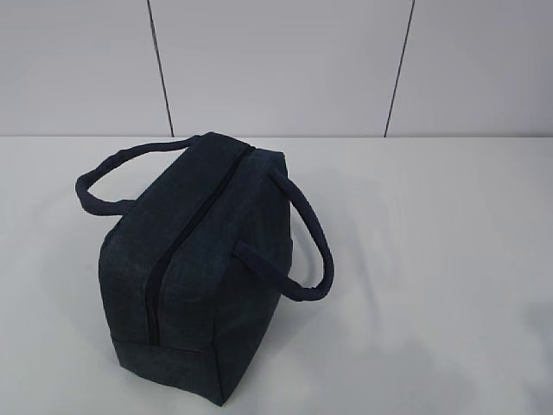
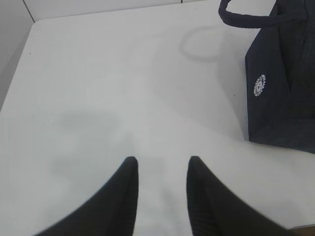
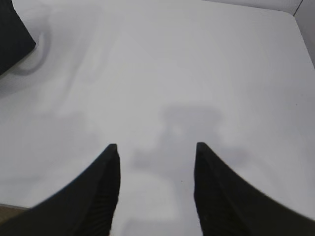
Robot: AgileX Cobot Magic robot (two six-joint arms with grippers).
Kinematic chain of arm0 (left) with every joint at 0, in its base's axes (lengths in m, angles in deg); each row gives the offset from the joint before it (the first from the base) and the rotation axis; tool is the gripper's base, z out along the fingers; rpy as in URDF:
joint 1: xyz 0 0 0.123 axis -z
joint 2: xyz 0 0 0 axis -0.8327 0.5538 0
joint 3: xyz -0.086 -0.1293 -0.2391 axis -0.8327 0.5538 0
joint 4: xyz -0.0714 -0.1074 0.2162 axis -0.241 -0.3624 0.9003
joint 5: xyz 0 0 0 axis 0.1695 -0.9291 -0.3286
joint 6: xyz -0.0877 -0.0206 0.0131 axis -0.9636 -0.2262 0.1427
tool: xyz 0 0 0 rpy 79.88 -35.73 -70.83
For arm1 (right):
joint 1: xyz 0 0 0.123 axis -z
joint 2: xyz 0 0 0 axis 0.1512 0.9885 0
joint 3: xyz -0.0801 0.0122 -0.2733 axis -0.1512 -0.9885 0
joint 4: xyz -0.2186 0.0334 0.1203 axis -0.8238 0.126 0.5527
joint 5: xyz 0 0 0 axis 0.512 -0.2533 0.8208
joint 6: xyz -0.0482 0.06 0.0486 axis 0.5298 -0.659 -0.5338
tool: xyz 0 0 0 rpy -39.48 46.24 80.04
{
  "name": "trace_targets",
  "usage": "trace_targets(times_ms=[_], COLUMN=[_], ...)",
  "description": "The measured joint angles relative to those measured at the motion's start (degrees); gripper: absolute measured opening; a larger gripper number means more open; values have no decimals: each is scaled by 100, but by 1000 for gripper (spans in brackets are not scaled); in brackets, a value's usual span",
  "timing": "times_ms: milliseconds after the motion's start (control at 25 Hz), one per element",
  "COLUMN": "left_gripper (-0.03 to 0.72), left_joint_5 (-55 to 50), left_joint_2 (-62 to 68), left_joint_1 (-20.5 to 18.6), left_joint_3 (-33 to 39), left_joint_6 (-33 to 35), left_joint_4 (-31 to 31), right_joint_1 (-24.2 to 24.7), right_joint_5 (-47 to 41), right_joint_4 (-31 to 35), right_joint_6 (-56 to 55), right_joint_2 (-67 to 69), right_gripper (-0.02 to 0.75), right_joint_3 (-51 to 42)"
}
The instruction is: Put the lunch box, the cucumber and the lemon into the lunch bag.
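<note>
Standing on table (image 1: 449, 259), lunch bag (image 1: 194, 268) zipped shut; zipper line, long axis, runs near-left to far-right. Box, cucumber, lemon unseen.

Left wrist: left gripper (image 2: 162, 164) spread, empty; bag to its far right, well apart.

Right wrist: right gripper (image 3: 156, 150) spread, empty; bag corner far left. Neither arm clearly nearer.

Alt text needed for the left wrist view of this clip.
Open left claw, empty, its two dark fingers apart above a bare white table. At the right edge stands the dark navy lunch bag, a small white round logo on its side and one handle arching at top.
</note>
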Motion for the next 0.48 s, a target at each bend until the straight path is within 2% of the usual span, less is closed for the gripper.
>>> trace_targets(times_ms=[480], left_gripper=[242], left_joint_5=[0], left_joint_2=[0], left_joint_1=[0], left_joint_3=[0], left_joint_6=[0], left_joint_4=[0], right_joint_1=[0], right_joint_5=[-5], right_joint_4=[0], right_joint_6=[0], right_joint_2=[0], right_gripper=[355], right_joint_3=[0])
